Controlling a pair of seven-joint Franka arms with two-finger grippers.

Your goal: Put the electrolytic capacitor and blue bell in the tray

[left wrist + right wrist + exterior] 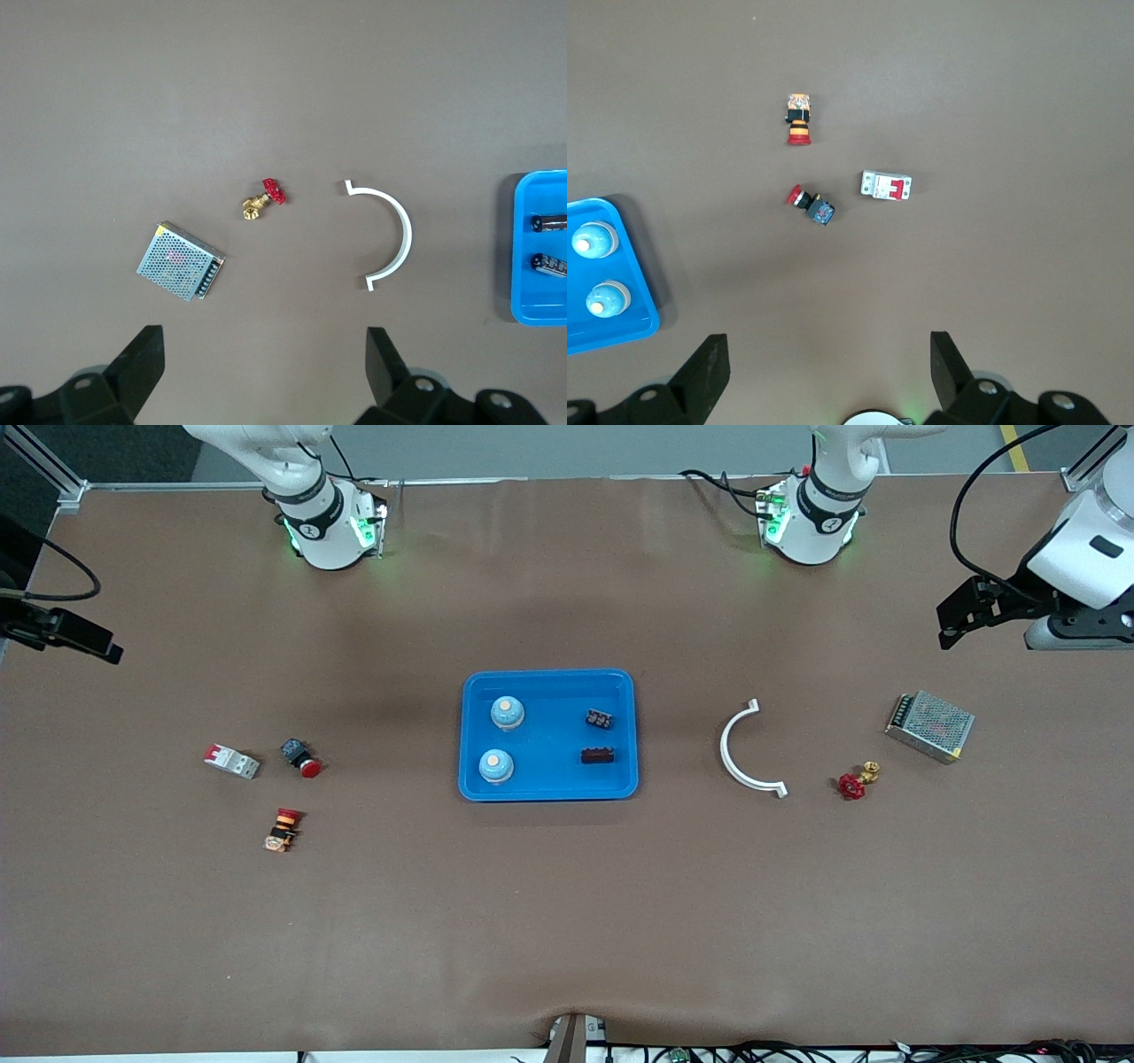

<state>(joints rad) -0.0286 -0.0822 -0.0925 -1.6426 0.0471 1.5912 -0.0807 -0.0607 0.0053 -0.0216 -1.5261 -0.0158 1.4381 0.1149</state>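
Blue tray [548, 790] holds 2 bells [507, 712], prob. 2 capacitors [600, 718].

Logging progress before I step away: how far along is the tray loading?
It looks finished. The shallow bright blue plastic tray holds two round pale blue bells and two small dark capacitors. Nothing is in hand: the left gripper hangs open over the table's left-arm end, the right gripper open over the right-arm end. Nothing visibly remains.
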